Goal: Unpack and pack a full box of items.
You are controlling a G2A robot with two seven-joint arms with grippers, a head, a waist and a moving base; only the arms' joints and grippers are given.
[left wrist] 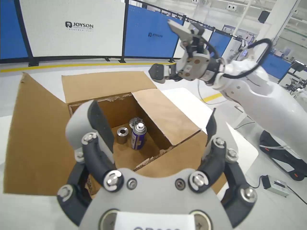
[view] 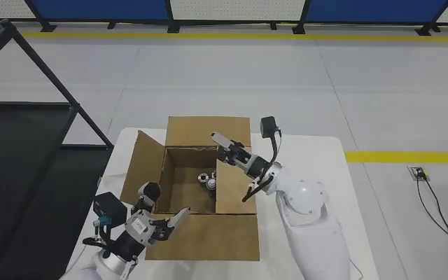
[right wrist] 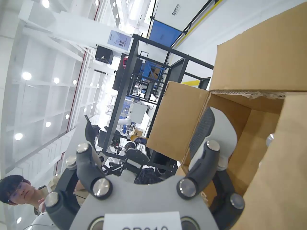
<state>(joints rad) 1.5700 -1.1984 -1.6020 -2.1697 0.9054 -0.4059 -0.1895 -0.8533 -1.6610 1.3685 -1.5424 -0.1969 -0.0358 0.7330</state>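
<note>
Wide-open, empty left gripper (view: 166, 201) and right gripper (view: 224, 144) flank the box (view: 203, 238); spray can (left wrist: 138, 137) inside.

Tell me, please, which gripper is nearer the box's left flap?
Left. The left gripper sits beside the left flap, near its front end; the right gripper is across the opening, raised near the right flap.

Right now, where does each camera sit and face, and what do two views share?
Top view: above the arms, looking down on the table and open box; left gripper and right gripper show, both open.
Left wrist view: on that wrist, facing across the box toward fence panels; left gripper in front, right gripper beyond.
Right wrist view: on that wrist, facing past the box toward a black frame; right gripper in front.
Shared: top and left wrist both show the spray can.
</note>
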